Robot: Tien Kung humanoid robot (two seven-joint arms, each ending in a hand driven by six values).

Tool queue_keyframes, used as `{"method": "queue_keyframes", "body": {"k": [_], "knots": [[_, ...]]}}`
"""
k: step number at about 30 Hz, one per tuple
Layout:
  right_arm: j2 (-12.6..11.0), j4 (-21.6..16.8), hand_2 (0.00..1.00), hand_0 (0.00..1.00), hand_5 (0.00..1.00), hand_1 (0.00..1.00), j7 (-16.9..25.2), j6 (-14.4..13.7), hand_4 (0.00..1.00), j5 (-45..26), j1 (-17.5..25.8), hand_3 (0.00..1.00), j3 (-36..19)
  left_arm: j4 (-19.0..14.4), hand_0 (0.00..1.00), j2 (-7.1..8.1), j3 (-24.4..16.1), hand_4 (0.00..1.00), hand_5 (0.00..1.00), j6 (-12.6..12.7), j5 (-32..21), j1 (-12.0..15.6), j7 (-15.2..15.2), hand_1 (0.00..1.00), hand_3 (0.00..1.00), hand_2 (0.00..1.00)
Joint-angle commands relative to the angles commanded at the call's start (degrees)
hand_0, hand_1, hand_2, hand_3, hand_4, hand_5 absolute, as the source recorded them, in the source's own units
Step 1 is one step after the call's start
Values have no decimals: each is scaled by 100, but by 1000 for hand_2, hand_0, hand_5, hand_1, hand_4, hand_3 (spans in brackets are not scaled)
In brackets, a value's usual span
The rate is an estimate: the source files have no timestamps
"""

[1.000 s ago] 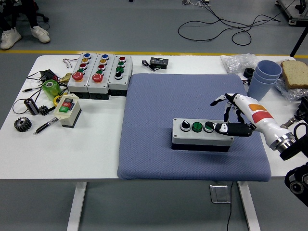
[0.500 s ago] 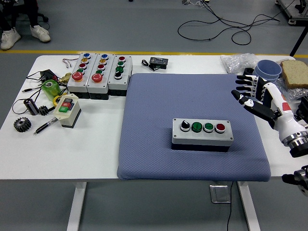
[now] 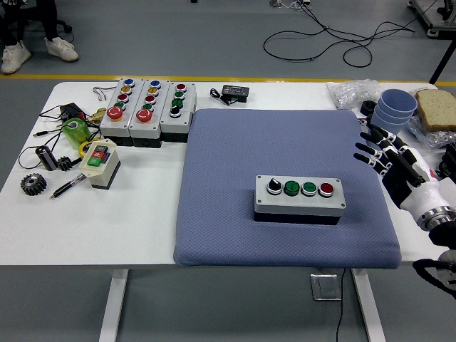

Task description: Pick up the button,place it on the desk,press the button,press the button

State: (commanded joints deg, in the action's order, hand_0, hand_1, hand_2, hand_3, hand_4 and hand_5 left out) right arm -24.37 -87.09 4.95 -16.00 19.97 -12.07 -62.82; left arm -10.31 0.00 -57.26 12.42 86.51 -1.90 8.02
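Blue cups, bread far right; gear left.

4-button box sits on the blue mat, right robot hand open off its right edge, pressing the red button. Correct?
Not quite. In the head view the right robot hand is open but pressing nothing: it hangs at the blue mat's right edge, apart from the button box. The red button is untouched.

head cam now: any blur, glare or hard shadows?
Head view: lighting even and diffuse. The grey four-button control box casts only a soft, narrow shadow on the blue padded mat. The white tabletop is bright, with no glare. The robot's right hand, fingers spread, looks sharp, with no motion blur.
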Motion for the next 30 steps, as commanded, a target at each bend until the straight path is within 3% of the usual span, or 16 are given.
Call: {"method": "queue_keyframes", "body": {"k": [4, 30], "knots": [[3, 5, 721, 699, 399, 657, -19, 17, 821, -365, -7, 701, 7, 0, 597, 0, 18, 354, 701, 3, -36, -3, -14, 636, 548, 677], [22, 13, 710, 685, 349, 642, 2, 13, 783, -529, -30, 687, -29, 0, 596, 0, 83, 353, 696, 17, -108, -35, -52, 635, 548, 677]]}}
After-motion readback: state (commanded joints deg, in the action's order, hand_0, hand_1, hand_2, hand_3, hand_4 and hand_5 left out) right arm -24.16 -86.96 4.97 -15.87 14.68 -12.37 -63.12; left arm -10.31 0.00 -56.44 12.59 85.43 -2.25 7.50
